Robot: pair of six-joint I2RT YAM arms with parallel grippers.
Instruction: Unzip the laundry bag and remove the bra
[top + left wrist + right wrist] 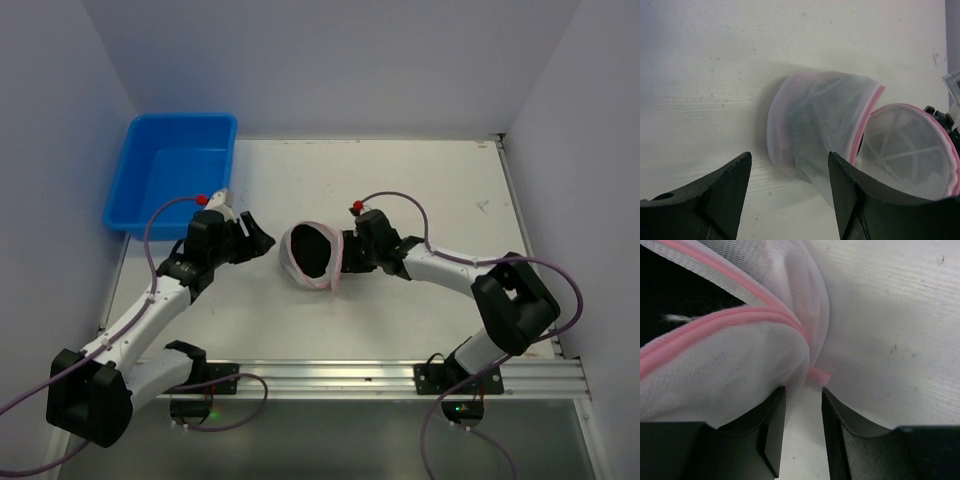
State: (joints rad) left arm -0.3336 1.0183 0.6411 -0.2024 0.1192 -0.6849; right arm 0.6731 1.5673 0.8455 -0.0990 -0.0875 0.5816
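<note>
Nearest me, both arms rise from the rail [400,375] at the table's [430,190] front edge and reach inward toward each other.

The left gripper [262,240] has its jaws spread wide and holds nothing. Its own camera shows the two fingers [727,192] held well above the table, with bare tabletop between them and the bag [815,135] just beyond their tips, apart from both.

The right gripper [340,255] is up against the bag's other side. In the right wrist view its fingers [771,432] stand nearly together with a narrow slit left between them. The mesh edge and a small pink tab [819,375] sit right at the mouth of that slit. Whether the mesh is actually pinched I cannot tell.

The bag [290,258] lies on its side near the middle of the table, between the two grippers. Its pink trim [867,120] is parted, and the round lid [912,150] hangs open on the right gripper's side. A black item [313,250] fills the opening; it is inside the bag.

Farther back, at the far left corner, sits a blue bin [175,185], well apart from the bag.
</note>
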